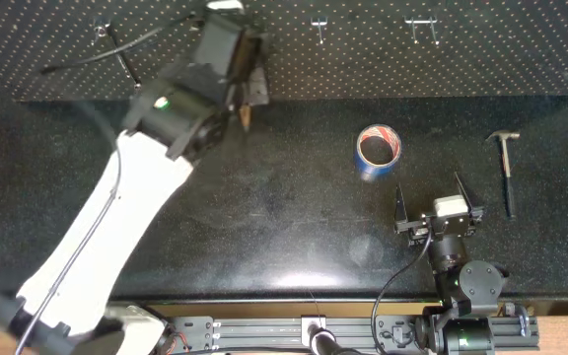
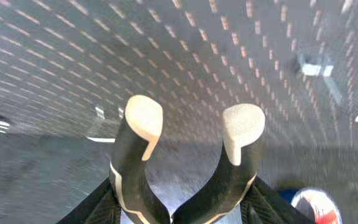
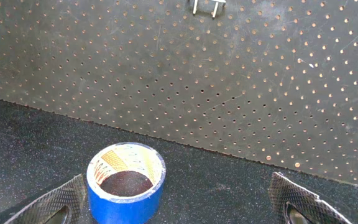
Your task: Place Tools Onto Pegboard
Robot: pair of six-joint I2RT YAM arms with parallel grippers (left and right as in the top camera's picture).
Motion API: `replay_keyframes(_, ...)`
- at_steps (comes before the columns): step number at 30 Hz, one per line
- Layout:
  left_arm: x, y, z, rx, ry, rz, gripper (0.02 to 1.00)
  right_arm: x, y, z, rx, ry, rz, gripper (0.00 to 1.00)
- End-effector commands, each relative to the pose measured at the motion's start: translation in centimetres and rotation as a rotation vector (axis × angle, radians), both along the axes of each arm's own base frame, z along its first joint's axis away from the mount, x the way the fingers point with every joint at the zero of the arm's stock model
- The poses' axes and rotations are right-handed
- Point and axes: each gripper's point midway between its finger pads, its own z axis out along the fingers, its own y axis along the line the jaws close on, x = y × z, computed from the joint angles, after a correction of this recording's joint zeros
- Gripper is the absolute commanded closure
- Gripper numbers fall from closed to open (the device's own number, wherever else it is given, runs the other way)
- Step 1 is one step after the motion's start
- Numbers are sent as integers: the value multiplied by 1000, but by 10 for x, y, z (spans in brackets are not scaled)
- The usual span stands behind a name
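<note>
We've got the blue tape roll (image 3: 127, 202) sitting dead ahead of our right fingers (image 3: 294, 198), spread wide and empty; left fingers (image 2: 143, 121) closed on a pair of pliers, up at the pegboard (image 1: 363, 49).

Setting: workshop-style robot bench.

On my remote feed, a black perforated pegboard (image 1: 521, 54) with metal hooks (image 1: 422, 28) stands behind a dark speckled worktop (image 1: 264, 217). A hammer (image 1: 507, 173) and a roll of blue tape (image 1: 378, 150) lie on the worktop. A metal rail (image 1: 264, 330) carries the arm bases (image 1: 461, 335) along the near edge. The views stop at the bench, so I cannot tell whether this is a lab or a true workshop.
</note>
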Motion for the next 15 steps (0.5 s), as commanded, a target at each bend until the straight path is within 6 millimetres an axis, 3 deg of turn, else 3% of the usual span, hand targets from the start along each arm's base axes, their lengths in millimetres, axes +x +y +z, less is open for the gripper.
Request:
replay_keyframes(1, -4, 25, 8, 8, -226, 64, 989, 0, 2, -2, -3, 0, 12, 36)
replay_keyframes(3, -1, 24, 27, 33, -484, -15, 989, 0, 2, -2, -3, 0, 12, 36)
replay_keyframes(6, 5, 46, 45, 107, -572, 104, 989, 0, 2, -2, -3, 0, 12, 36)
replay_keyframes(10, 13, 83, 30, 57, -731, 257, 989, 0, 2, -2, -3, 0, 12, 36)
replay_keyframes(15, 30, 76, 7, 58, -731, 260, 991, 0, 2, -2, -3, 0, 12, 36)
